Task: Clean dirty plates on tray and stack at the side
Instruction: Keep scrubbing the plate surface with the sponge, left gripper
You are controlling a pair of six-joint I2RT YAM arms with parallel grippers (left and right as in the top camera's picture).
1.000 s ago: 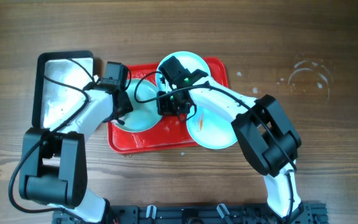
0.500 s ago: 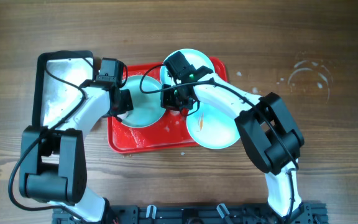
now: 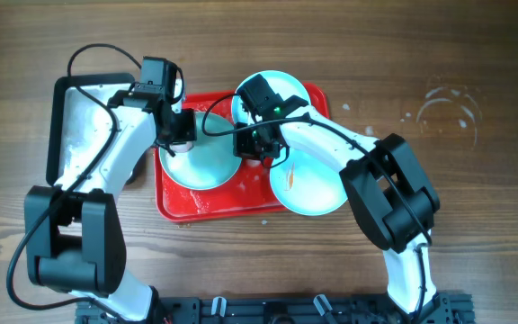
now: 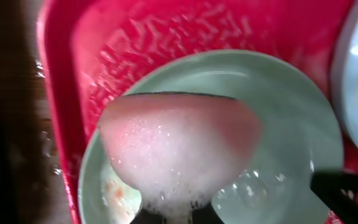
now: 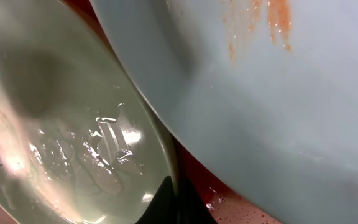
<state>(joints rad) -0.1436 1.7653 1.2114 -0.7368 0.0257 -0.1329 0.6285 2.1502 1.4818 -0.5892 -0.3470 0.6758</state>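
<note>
The red tray [image 3: 241, 205] holds three pale-blue plates. The left plate [image 3: 207, 164] is wet and sudsy. My left gripper [image 3: 180, 135] is shut on a foamy pink sponge [image 4: 179, 143] over that plate's far left part [image 4: 284, 130]. My right gripper [image 3: 255, 146] is shut on the same plate's right rim [image 5: 166, 168]. The near-right plate [image 3: 311, 184] has orange smears, as does the far plate in the right wrist view [image 5: 272, 18]. The third plate [image 3: 281, 85] lies at the tray's far edge, partly under my right arm.
A black-rimmed silver pan [image 3: 84, 135] lies left of the tray, under my left arm. A dried water ring [image 3: 448, 112] marks the bare wood table at the far right. The tray's wet red floor [image 4: 185, 31] shows beyond the sponge.
My left gripper with the sponge has moved toward the far left of the plate, and its arm has swung up over the pan. My right gripper has shifted slightly and holds still.
</note>
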